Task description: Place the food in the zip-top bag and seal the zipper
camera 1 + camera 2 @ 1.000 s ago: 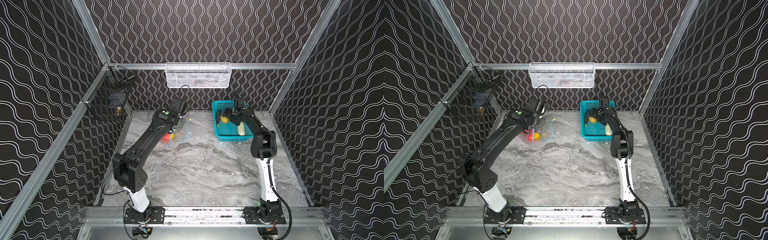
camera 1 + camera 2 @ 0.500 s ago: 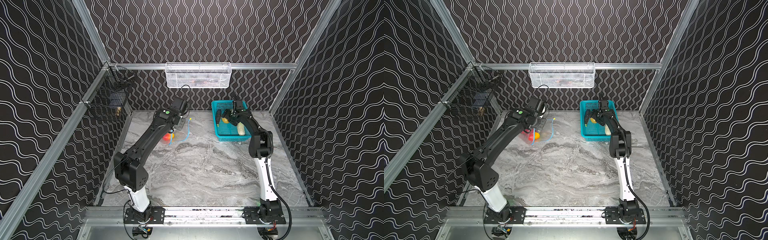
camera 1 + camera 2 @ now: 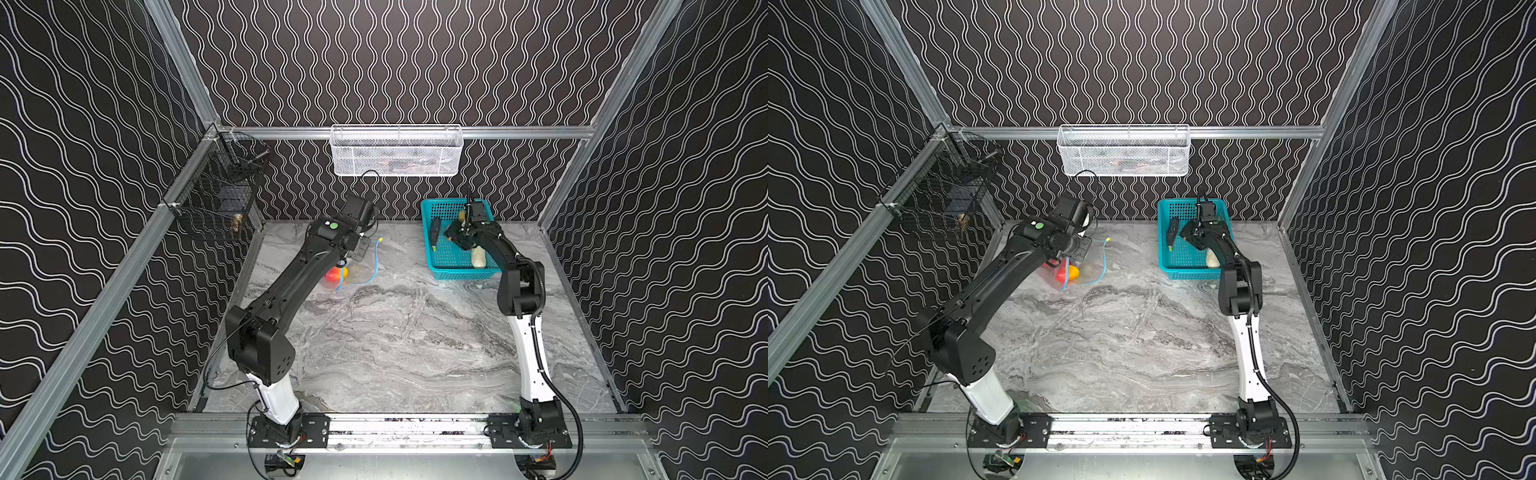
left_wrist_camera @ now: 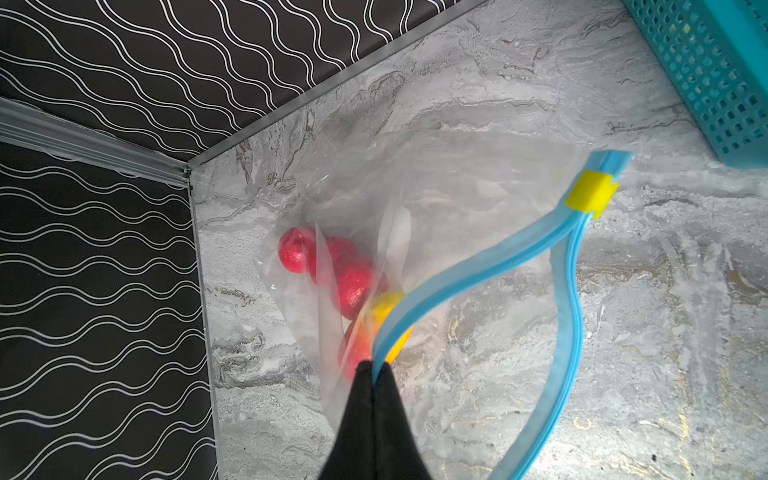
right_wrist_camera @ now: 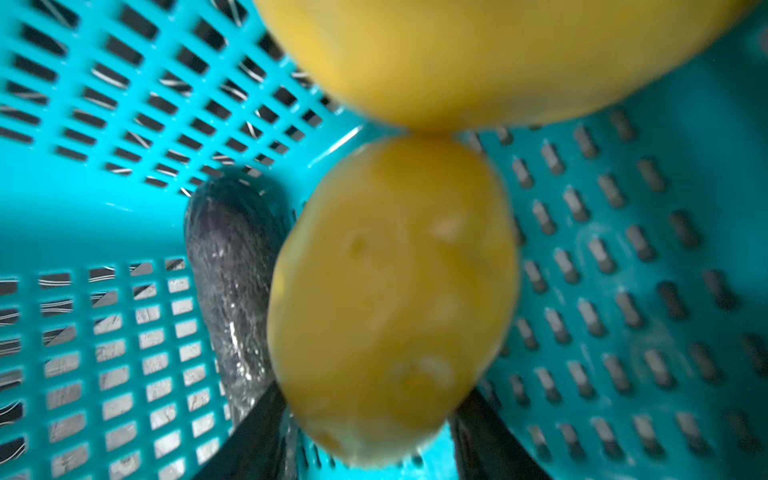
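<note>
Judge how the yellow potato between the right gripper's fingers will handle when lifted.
The potato looks smooth and egg-shaped, so it may slip or pivot in the right gripper. Being rounded, it would probably roll across the basket floor if nudged.

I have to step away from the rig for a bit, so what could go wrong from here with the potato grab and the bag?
1. The potato between the right gripper's fingers is rounded and seems to touch a second potato. It might slip out or nudge the cucumber beside it.
2. The left gripper pinches only one spot of the zipper. If the strip slides free, the mouth of the bag could sag shut before the potato arrives.
</note>
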{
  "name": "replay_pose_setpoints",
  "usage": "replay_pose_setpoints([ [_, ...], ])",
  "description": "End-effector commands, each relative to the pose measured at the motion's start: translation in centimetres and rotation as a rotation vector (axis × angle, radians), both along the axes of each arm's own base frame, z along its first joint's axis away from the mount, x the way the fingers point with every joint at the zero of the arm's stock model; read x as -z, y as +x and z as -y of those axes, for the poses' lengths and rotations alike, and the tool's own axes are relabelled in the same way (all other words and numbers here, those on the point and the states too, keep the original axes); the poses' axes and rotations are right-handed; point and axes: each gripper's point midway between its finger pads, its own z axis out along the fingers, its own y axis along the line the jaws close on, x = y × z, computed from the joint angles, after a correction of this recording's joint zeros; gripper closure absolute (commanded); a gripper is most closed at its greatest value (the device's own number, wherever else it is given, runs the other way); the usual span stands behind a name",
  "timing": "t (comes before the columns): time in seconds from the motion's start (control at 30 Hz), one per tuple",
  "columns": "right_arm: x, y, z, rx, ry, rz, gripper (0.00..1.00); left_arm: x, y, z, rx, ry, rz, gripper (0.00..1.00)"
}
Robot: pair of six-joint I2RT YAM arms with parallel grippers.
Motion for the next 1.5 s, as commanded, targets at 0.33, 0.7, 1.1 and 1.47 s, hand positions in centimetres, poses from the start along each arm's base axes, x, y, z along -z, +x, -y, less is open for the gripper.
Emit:
replay_pose_setpoints([
  [0.33, -6.5, 0.2, 0.6, 0.04, 0.041, 0.098, 0.17, -1.1, -0.1, -0.2, 0.001, -0.022, 0.034, 1.0],
  [0.7, -2.7, 0.7, 0.5, 0.098, 0.119, 0.019, 0.16, -1.2, -0.1, -0.6, -0.007, -0.036, 0.034, 1.0],
  [1.1, -0.6, 1.7, -1.2, 0.13, 0.315, -0.009, 0.16, -0.9, 0.2, -0.9, -0.017, -0.039, 0.025, 1.0],
  [1.47, 0.8, 2.0, -1.6, 0.174, 0.391, -0.019, 0.29, -0.7, 0.3, -1.0, -0.021, -0.034, 0.018, 1.0],
])
